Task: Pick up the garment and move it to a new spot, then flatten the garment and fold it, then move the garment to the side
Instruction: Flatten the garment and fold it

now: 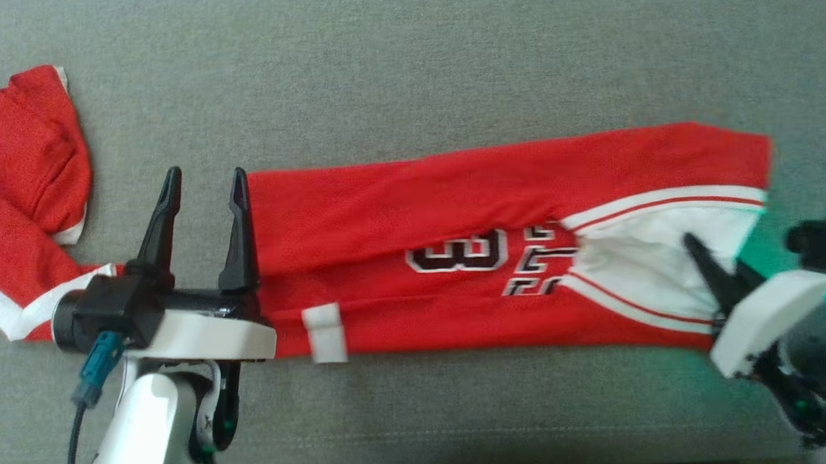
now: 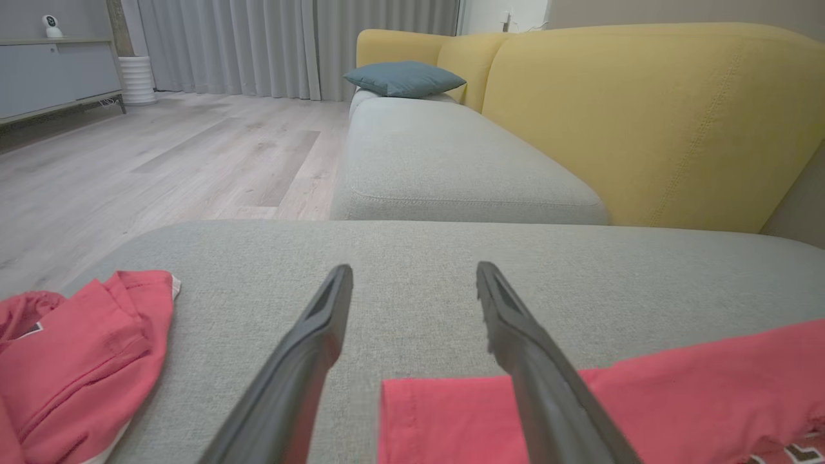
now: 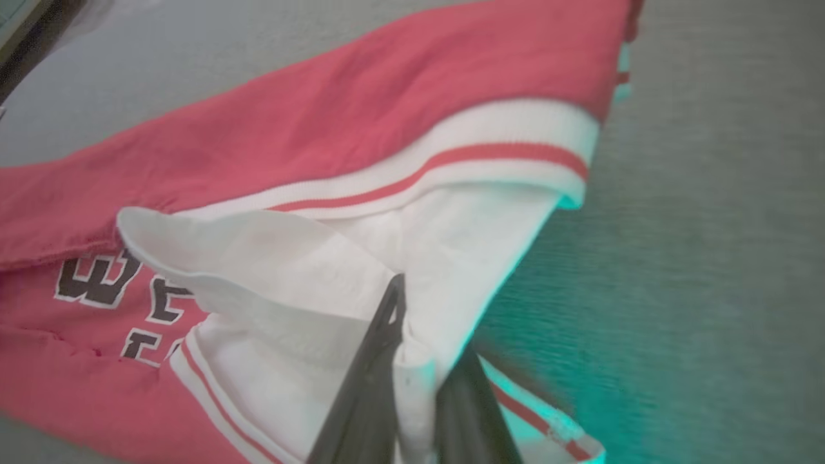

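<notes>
A yellow-backed sofa (image 2: pixel 644 116) with grey seats and a blue cushion (image 2: pixel 404 78) stands beside pale wood flooring (image 2: pixel 161 161) and grey curtains (image 2: pixel 258 45).

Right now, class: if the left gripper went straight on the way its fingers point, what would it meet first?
Probably bare grey cushion: the open left gripper points across it, with the red jersey only beside its fingers. How low it aims is unclear.

seat: grey sofa cushion (image 1: pixel 407 67), broad and flat | back: yellow backrest (image 2: pixel 644 129) | pillow (image 2: pixel 404 78): blue-grey, on the far seat | floor (image 2: pixel 161 161): pale wood | curtains (image 2: pixel 258 45): grey | cabinet (image 2: pixel 45 84): grey, small white camera (image 2: pixel 51 26) on top | ribbed white pot (image 2: pixel 136 80) beside curtains | crumpled red cloth (image 1: pixel 32 156) at seat's left
</notes>
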Controlling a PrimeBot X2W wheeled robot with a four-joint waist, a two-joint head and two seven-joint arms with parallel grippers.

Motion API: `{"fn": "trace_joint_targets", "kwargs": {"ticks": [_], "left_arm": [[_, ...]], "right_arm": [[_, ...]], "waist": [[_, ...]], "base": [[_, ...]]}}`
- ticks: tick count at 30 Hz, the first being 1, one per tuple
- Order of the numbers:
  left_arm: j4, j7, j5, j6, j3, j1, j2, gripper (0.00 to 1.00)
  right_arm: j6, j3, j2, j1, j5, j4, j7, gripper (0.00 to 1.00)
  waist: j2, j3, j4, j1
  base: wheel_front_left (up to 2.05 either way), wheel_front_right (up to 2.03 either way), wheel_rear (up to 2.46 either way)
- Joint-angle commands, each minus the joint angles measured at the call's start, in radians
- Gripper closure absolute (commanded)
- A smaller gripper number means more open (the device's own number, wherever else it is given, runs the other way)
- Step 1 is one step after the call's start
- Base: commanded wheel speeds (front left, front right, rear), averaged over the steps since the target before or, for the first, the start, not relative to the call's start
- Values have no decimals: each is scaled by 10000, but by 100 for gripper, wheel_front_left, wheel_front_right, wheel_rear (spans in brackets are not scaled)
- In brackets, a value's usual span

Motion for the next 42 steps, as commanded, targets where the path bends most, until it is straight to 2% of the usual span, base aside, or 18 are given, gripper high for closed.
{"fn": "trace_joint_targets", "kwargs": {"ticks": [1,8,11,13,18,23,29,38,39,40,41,42], "left_arm": [[-270,-120,141,-43,461,-153,62,0],[-231,-120,265,-138,505,-63,-47,0],[-181,-120,307,-209,578,-28,-84,0],[-141,-120,318,-242,620,-5,-99,0],[-127,-120,367,-263,643,112,-167,0],[-136,-120,388,-293,626,136,-207,0],[-43,-120,376,-429,510,16,-329,0],[106,-120,376,-508,418,-43,-540,0],[115,-120,379,-517,419,-41,-556,0],[124,-120,385,-524,423,-34,-569,0],[131,-120,392,-528,432,-26,-579,0],[133,-120,399,-528,446,-19,-589,0]], "right_arm": [[-7,-300,-229,170,-87,-454,-139,100],[-7,-1995,-408,640,-566,-463,-245,100],[-7,-2354,-377,698,-766,-707,-108,100],[-7,-2228,-368,598,-925,-1076,-14,100],[-7,-1073,-127,122,-1152,-2509,645,100],[-7,827,727,-605,-802,-3107,1338,100],[-7,3204,1656,-1594,-120,-1951,1194,100],[-7,5058,2093,-2701,795,553,-275,100],[-7,5152,2101,-2819,777,758,-492,65],[-7,5192,2108,-2896,789,947,-725,9],[-7,5228,2113,-2968,785,1115,-926,0],[-7,5224,2118,-3053,727,1232,-1196,0]], "waist": [[-1,-56,-57,0],[-1,-228,-161,0],[-1,-335,-213,0],[-1,-412,-252,0],[-1,-636,-348,0],[-1,-721,-394,0],[-1,-701,-174,0],[-1,-598,338,0],[-1,-593,366,0],[-1,-591,387,0],[-1,-588,395,0],[-1,-582,397,0]], "base": [[0,0,0],[0,0,0],[0,0,0],[0,0,0],[0,0,0],[0,0,0],[0,0,0],[0,0,0],[0,0,0],[0,0,0],[0,0,0],[0,0,0]]}}
